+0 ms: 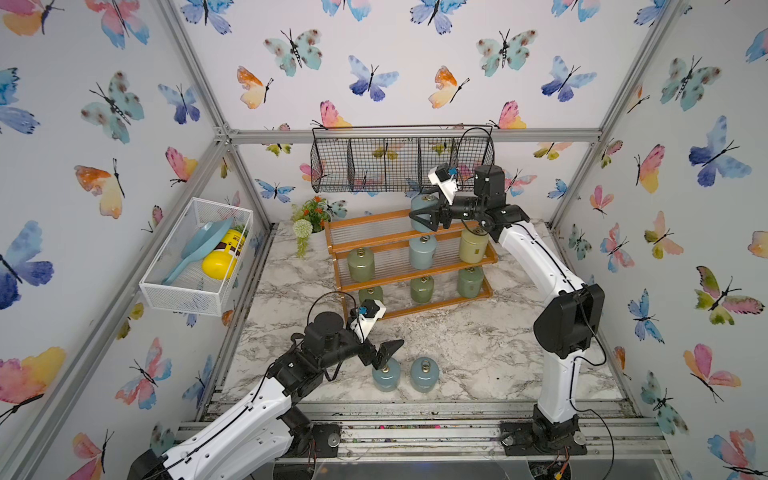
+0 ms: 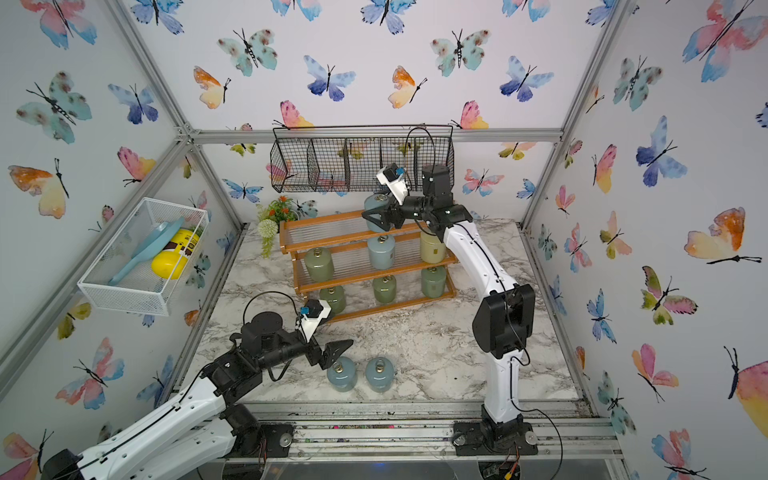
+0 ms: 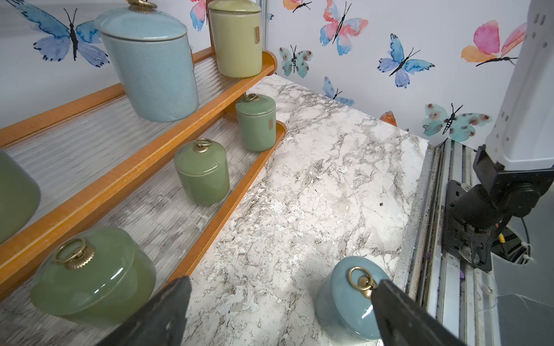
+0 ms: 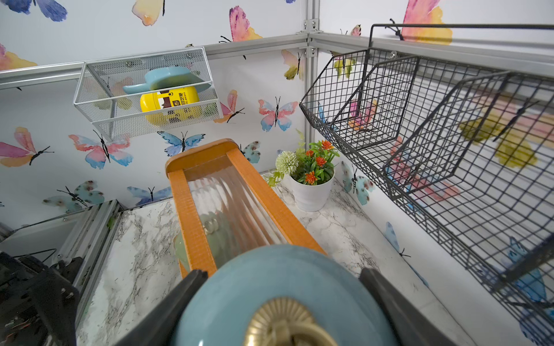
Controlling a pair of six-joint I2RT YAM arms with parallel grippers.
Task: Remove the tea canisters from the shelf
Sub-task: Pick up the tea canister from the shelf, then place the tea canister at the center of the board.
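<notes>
Glossy pale-blue domed canister (image 4: 239, 287), brass ring pull (image 4: 287, 323)

The left arm (image 1: 249, 415) and the right arm (image 1: 536, 257) have smooth white shells with small dark screws and bulky black joints. A thin black cable (image 1: 553, 260) runs along each shell. White wrist camera mounts (image 1: 444, 185) bear blue plugs.

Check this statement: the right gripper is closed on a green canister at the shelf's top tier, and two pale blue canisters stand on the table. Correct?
Wrong colour: the right wrist view shows the right gripper closed on a pale blue canister, not green. The rest holds: shelf's top tier, two pale blue canisters on the table.
</notes>
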